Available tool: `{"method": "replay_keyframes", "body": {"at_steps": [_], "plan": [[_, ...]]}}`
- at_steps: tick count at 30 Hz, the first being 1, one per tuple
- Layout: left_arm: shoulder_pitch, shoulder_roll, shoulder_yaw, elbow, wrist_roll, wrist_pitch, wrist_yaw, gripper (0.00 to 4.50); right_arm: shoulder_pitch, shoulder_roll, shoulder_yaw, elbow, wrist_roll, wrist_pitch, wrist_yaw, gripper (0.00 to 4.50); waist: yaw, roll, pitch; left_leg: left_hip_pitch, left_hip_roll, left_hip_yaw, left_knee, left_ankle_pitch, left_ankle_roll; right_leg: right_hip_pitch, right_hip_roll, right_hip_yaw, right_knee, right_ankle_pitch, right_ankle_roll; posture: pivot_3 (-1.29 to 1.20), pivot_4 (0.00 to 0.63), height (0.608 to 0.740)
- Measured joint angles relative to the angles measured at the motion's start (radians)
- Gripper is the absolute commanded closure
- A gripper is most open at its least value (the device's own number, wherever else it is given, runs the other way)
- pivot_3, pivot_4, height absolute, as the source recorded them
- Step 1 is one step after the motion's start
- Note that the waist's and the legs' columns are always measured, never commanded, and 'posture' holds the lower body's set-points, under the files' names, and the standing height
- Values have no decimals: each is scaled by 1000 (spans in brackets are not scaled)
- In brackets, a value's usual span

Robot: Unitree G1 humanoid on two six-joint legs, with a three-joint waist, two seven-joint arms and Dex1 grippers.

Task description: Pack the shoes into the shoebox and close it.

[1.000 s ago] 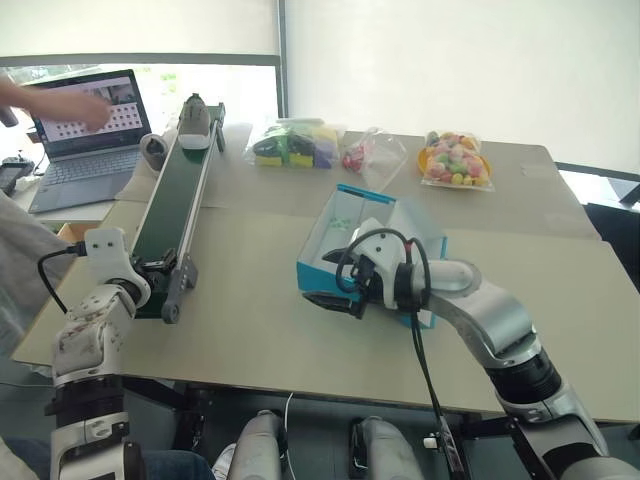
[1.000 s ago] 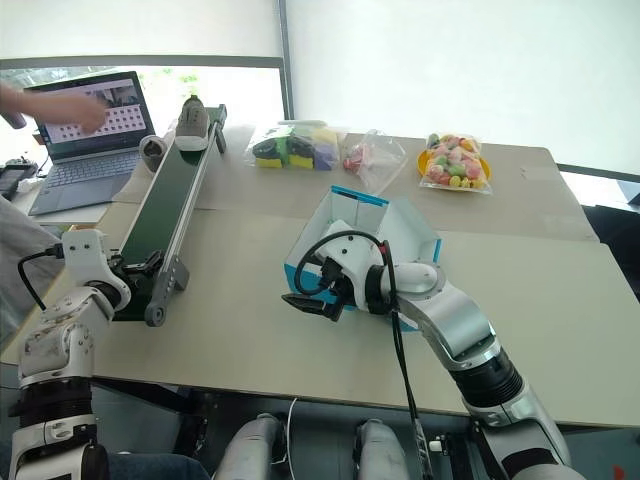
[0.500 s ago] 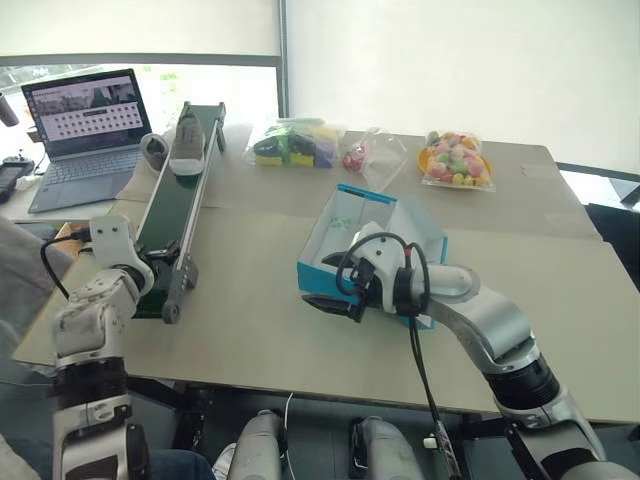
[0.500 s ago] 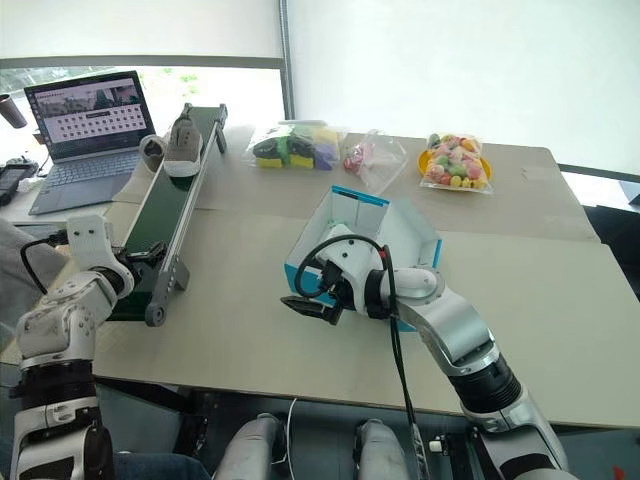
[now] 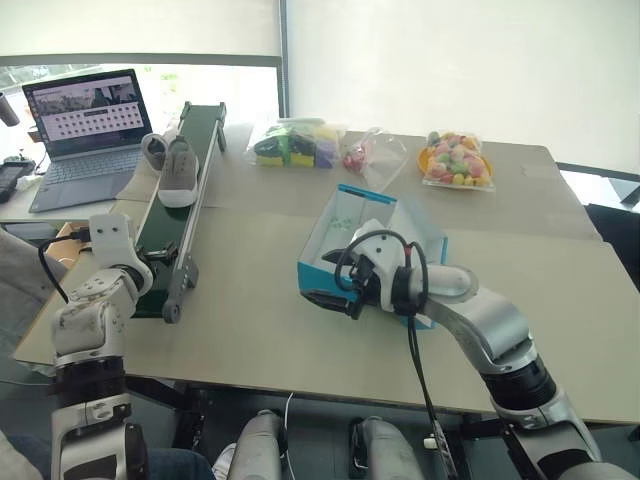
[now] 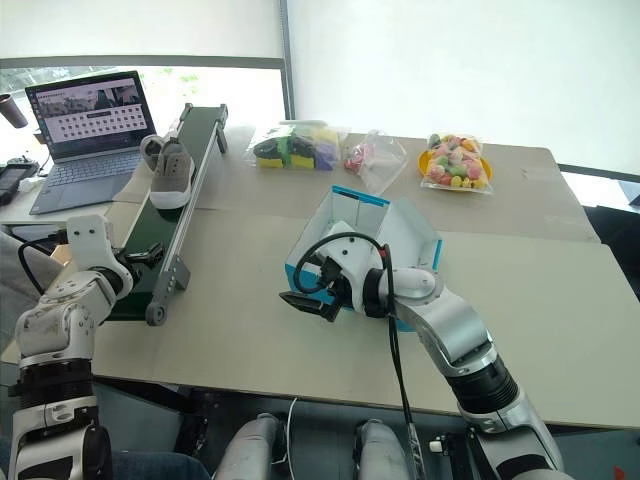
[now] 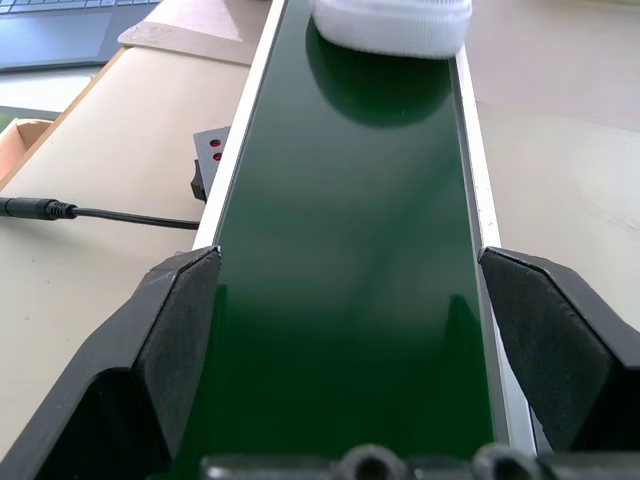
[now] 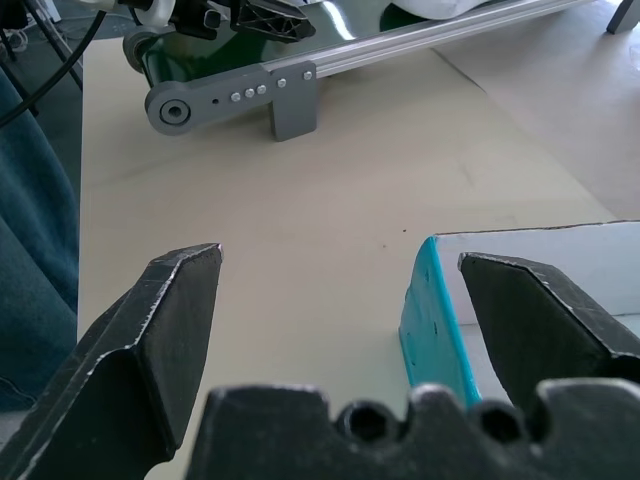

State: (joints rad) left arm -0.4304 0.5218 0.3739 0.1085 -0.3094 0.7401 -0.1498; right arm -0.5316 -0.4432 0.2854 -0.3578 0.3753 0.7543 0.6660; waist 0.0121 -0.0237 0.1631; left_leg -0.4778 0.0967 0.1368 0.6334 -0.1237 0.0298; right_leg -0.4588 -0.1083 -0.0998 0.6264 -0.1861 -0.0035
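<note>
Lying on its belt, one grey-beige shoe (image 5: 180,172) (pale sole).

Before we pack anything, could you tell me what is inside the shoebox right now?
The shoebox shows bare white walls; the right pincer and its arm cover the near part. One shoe lies on the conveyor.

I'm looking down from the head pair over both arms, taking in the whole table (image 5: 250,300). Both eyes are covering the same scene, slightly offset sideways. My left wrist camera is sitting low and close, facing along the conveyor belt (image 7: 350,260) toward its far end. My right wrist camera is hovering near the shoebox (image 8: 432,310) corner, facing left toward the conveyor's near end, which the head views are also catching.
</note>
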Motion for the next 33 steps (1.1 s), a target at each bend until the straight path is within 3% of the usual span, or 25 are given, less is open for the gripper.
{"method": "replay_keyframes", "body": {"at_steps": [18, 22, 25, 33], "plan": [[-40, -32, -62, 51, 51, -18, 1, 92, 0, 24, -33, 0, 1, 1, -39, 0, 3, 0, 0, 0, 0, 0, 0, 0, 0, 0, 0, 0, 0, 0, 0, 0, 150, 716], [-40, -85, -63, 18, 52, -14, 17, 1118, 0, 25, -36, 0, 1, 1, -42, 0, 7, 0, 0, 1, -1, -1, 0, 0, 0, 0, -1, -1, 0, 0, 0, 0, 150, 716], [-40, -97, -62, 11, 50, -15, 17, 1554, -1, 25, -47, 0, 1, 1, -47, 0, 10, 0, 0, 1, -1, -1, 0, 0, 0, 0, -1, -1, 0, 0, 0, 0, 150, 716], [-40, -151, -47, 4, 41, -62, 23, 1630, -1, 29, -56, 3, -2, 1, -60, 0, 12, 0, 0, 0, -2, -1, 0, 0, 0, 1, -2, -1, 0, 0, 0, 0, 150, 716]]}}
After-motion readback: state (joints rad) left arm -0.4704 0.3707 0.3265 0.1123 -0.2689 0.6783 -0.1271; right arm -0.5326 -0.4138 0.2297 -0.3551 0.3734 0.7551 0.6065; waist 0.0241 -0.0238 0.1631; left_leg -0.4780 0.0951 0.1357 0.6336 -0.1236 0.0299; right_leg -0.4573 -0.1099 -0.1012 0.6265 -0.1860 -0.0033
